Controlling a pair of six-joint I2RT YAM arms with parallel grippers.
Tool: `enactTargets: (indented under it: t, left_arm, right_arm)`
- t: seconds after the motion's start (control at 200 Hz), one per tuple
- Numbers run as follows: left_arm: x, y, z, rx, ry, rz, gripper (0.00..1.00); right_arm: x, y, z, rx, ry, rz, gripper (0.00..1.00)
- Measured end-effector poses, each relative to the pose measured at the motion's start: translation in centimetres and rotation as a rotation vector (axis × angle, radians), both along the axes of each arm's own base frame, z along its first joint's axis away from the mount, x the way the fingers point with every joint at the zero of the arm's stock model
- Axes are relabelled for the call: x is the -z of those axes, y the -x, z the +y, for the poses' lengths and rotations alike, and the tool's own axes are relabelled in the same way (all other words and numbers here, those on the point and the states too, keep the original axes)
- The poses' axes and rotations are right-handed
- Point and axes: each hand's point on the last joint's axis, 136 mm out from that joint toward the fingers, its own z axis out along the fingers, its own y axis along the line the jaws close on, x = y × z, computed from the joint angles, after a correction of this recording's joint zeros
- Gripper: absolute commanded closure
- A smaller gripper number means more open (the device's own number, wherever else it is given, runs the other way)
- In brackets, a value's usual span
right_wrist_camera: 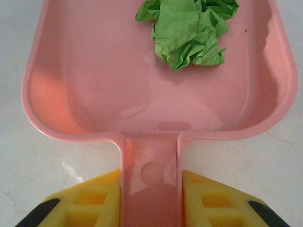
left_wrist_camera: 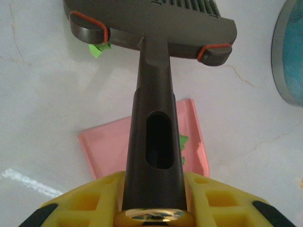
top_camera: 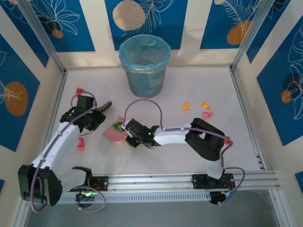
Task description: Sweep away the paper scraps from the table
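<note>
On the table (top_camera: 156, 161), sweeping under way, one green scrap (right_wrist_camera: 189, 33) collected.
Left hand (left_wrist_camera: 152, 201) was clamped on the brush (left_wrist_camera: 151, 21) handle; right hand (right_wrist_camera: 151, 201) clamped on the pink dustpan (right_wrist_camera: 85, 85) handle. Further out, paper scraps (top_camera: 204, 105) lay loose right and left. Next move, judged: sweep another in, then tip into the bin (top_camera: 144, 66).

1. A round bin (top_camera: 144, 78) with a pale blue liner stands at the back, near the wall panels (top_camera: 165, 23) (blue, with white leaf prints).
2. A pink dustpan (right_wrist_camera: 94, 80) lies flat, with a round mark on its handle.
3. A dark grey brush (left_wrist_camera: 154, 71) reaches over the dustpan, with red rubber bands (left_wrist_camera: 90, 26) at both ends of its head.
</note>
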Motion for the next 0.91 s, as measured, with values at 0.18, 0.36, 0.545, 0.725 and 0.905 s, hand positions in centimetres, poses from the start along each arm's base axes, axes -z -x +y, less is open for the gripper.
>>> enactTargets:
  t: [0.18,0.36,0.545,0.725,0.905]
  left_arm:
    - [-0.3,1.1,-1.5,0.048,0.079,0.018,1.0]
    - [-1.0,2.8,-2.7,0.094,0.15,0.034,1.0]
    - [-1.5,4.0,-3.8,0.136,0.219,0.062,1.0]
    - [-1.8,4.5,-5.3,0.184,0.296,0.087,1.0]
    - [-1.9,4.9,-6.1,0.212,0.337,0.103,1.0]
  right_arm:
    - [0.0,0.0,0.0,0.001,0.001,-0.001,1.0]
    - [0.0,0.0,0.0,0.001,0.0,-0.001,1.0]
    - [0.0,0.0,0.0,0.002,0.0,0.0,1.0]
    - [0.0,0.0,0.0,0.007,-0.002,0.003,1.0]
    - [0.1,0.0,0.1,0.008,-0.007,0.006,1.0]
